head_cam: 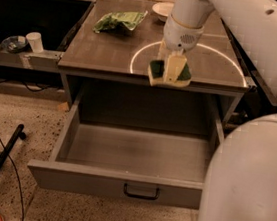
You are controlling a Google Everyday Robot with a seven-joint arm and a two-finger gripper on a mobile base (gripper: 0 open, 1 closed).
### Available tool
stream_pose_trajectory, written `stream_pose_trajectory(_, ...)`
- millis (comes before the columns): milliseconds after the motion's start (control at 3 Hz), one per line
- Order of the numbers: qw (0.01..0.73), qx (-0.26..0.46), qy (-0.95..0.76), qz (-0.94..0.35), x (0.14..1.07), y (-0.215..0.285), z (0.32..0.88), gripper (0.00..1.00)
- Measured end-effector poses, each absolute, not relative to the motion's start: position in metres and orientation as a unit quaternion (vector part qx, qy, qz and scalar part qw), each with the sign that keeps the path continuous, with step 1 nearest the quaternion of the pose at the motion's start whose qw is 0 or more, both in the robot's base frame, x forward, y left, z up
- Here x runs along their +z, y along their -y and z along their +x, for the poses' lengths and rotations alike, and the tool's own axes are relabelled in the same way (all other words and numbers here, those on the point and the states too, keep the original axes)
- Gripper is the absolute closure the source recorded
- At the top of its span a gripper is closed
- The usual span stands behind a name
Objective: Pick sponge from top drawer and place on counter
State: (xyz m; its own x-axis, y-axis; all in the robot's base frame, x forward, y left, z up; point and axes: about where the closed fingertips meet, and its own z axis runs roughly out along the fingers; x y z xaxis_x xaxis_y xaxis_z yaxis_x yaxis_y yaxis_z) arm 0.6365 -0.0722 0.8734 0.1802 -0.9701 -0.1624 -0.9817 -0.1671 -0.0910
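- Sponge (156,69) is being held at the counter's (100,52) front edge, green face and yellow foam showing.
- Gripper (171,72) is being kept clamped on it, hanging over that edge, beside the white arc (137,54).
- Top drawer (114,182) is being left pulled out below the counter.
- Light-green bag (120,20) and bowl (162,8) are being left on the counter's far side.
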Motion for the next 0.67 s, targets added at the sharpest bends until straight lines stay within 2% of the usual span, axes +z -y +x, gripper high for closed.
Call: stream_pose_trajectory(667, 0.248, 0.023, -0.697, -0.672, 0.939, 0.053, 0.711, 1.0)
